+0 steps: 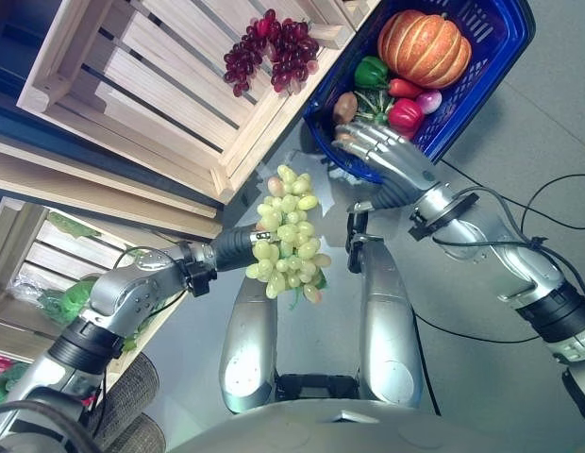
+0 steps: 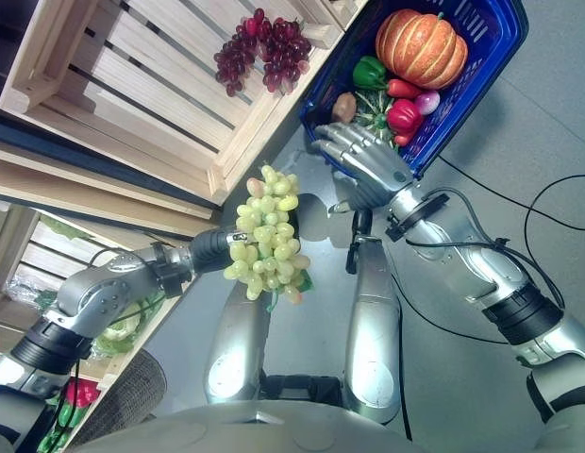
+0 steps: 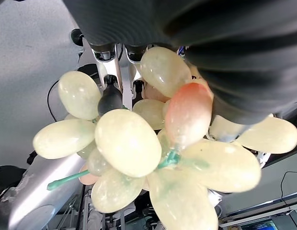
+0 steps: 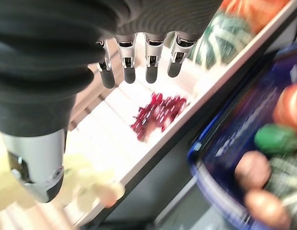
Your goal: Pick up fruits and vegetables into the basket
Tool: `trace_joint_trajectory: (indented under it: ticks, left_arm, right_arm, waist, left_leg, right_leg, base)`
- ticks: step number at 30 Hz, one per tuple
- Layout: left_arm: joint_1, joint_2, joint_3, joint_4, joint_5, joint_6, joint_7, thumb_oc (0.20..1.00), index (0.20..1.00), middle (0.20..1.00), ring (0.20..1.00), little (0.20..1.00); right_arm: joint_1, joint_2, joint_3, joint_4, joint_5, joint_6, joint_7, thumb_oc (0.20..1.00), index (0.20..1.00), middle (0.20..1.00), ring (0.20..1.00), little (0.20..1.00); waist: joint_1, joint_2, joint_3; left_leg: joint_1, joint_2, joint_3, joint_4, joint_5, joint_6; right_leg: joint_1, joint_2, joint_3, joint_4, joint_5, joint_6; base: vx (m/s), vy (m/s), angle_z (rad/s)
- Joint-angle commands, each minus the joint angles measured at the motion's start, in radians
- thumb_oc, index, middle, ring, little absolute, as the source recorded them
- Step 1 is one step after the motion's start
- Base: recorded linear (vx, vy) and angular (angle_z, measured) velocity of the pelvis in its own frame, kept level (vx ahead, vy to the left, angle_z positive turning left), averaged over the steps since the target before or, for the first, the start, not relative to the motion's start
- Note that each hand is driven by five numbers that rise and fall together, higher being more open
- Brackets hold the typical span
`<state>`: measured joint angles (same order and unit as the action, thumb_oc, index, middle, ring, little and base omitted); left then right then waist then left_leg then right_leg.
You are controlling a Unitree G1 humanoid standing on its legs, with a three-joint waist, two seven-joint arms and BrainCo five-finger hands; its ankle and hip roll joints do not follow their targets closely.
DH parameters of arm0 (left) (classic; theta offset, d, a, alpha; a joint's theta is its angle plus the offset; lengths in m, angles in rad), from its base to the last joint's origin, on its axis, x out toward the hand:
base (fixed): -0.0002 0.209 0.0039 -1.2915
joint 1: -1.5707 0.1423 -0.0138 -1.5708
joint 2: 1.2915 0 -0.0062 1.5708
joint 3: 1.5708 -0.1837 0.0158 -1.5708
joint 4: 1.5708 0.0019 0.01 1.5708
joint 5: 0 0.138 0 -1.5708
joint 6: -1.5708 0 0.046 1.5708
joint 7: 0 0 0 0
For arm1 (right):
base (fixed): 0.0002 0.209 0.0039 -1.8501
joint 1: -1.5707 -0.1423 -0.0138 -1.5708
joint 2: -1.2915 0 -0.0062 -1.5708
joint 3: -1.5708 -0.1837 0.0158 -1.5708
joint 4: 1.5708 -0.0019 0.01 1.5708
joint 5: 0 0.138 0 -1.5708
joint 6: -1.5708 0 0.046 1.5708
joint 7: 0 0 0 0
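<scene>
One bunch of green grapes [image 1: 291, 236] hangs in the air in front of the robot. The left hand [image 2: 209, 249] is at the left side of the bunch, and the grapes cover its fingers in the eye views. In the left wrist view, silver fingers [image 3: 111, 76] with dark tips reach into the grapes, and the bunch presses right up against the hand, so the hand has hold of it. A few grapes in the bunch are pinkish.

One bunch of dark red grapes [image 1: 272, 52] lies in the wooden crate [image 1: 132, 85], near the crate's right edge. It is well apart from both hands.

One blue basket [image 1: 481, 71] sits to the right of the crate. It holds one orange pumpkin [image 1: 425, 45], one green pepper [image 1: 371, 72], two brown potatoes [image 1: 345, 107], one red pepper [image 1: 404, 115], one red chili [image 1: 403, 89] and one small pink and white vegetable [image 1: 428, 101].

The right hand [image 1: 387, 156] is at the basket's near rim, just beside the potatoes. Its fingers are straight and spread, and it holds nothing. In the right wrist view the fingertips [image 4: 128, 74] point toward the crate.

The green grapes are between the crate and the basket, nearer the robot, and not in the basket.
</scene>
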<state>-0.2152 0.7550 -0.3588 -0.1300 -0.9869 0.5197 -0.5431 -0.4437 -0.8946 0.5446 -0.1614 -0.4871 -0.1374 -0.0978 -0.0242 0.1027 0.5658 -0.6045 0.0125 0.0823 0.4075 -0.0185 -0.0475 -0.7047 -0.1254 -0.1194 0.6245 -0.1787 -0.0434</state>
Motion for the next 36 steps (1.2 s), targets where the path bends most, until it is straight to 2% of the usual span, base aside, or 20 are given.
trace_joint_trajectory:
  ticks: [1,7,13,19,25,30,36]
  left_arm:
    - [0.031,-0.041,-0.042,-0.062,0.024,0.003,-0.070,0.200,0.200,0.200,0.200,0.200]
    - [-0.005,-0.032,-0.077,-0.048,0.078,0.036,-0.091,0.200,0.200,0.200,0.200,0.200]
    - [-0.029,-0.028,-0.103,-0.063,0.095,0.073,-0.113,0.200,0.200,0.200,0.200,0.200]
    - [-0.065,-0.047,-0.138,-0.063,0.118,0.126,-0.149,0.200,0.200,0.200,0.200,0.200]
    - [-0.093,-0.059,-0.179,-0.043,0.199,0.171,-0.228,0.200,0.200,0.200,0.200,0.200]
    - [-0.112,-0.058,-0.206,-0.029,0.275,0.153,-0.295,0.200,0.200,0.200,0.200,0.200]
    - [-0.155,-0.057,-0.237,-0.007,0.300,0.068,-0.295,0.200,0.200,0.200,0.200,0.200]
  right_arm:
    - [-0.033,-0.024,0.037,-0.056,0.057,-0.088,0.033,1.000,1.000,1.000,1.000,1.000]
    - [-0.079,-0.036,0.096,-0.073,0.086,-0.123,0.110,1.000,1.000,1.000,1.000,1.000]
    - [-0.109,-0.034,0.128,-0.085,0.098,-0.155,0.120,1.000,1.000,1.000,1.000,1.000]
    - [-0.165,-0.002,0.172,-0.079,0.116,-0.153,0.125,1.000,1.000,1.000,1.000,1.000]
    - [-0.215,0.026,0.226,-0.064,0.123,-0.144,0.192,1.000,1.000,1.000,1.000,1.000]
    - [-0.266,0.025,0.283,-0.054,0.121,-0.117,0.266,1.000,1.000,1.000,1.000,1.000]
    - [-0.322,0.035,0.350,-0.007,0.061,-0.074,0.426,1.000,1.000,1.000,1.000,1.000]
  waist:
    - [-0.036,0.030,-0.046]
    - [-0.037,0.026,-0.046]
    - [-0.036,0.027,-0.046]
    - [-0.033,0.028,-0.046]
    - [-0.027,0.033,-0.046]
    - [-0.020,0.035,-0.046]
    - [-0.011,0.026,-0.046]
  left_leg:
    - [0.020,-0.082,0.086,0.020,-0.108,0.090]
    - [0.017,-0.082,0.084,0.018,-0.104,0.090]
    - [0.014,-0.082,0.085,0.019,-0.103,0.089]
    - [0.021,-0.085,0.082,0.016,-0.103,0.089]
    - [0.027,-0.090,0.074,0.011,-0.100,0.086]
    - [0.030,-0.091,0.070,0.007,-0.098,0.083]
    - [0.025,-0.091,0.065,0.008,-0.097,0.083]
  right_leg:
    - [0.037,0.055,0.003,-0.112,0.047,0.069]
    - [0.031,0.058,0.003,-0.110,0.048,0.068]
    - [0.026,0.059,0.004,-0.107,0.050,0.067]
    - [0.029,0.059,0.003,-0.107,0.049,0.066]
    - [0.033,0.056,0.000,-0.109,0.050,0.065]
    - [0.036,0.051,-0.004,-0.113,0.052,0.067]
    - [0.032,0.049,-0.011,-0.113,0.057,0.068]
  base:
    - [0.00,0.000,0.00]
    - [0.00,0.000,0.00]
    - [0.00,0.000,0.00]
    - [0.00,0.000,0.00]
    - [0.00,0.000,0.00]
    - [-0.01,-0.016,0.04]
    - [-0.01,-0.032,0.04]
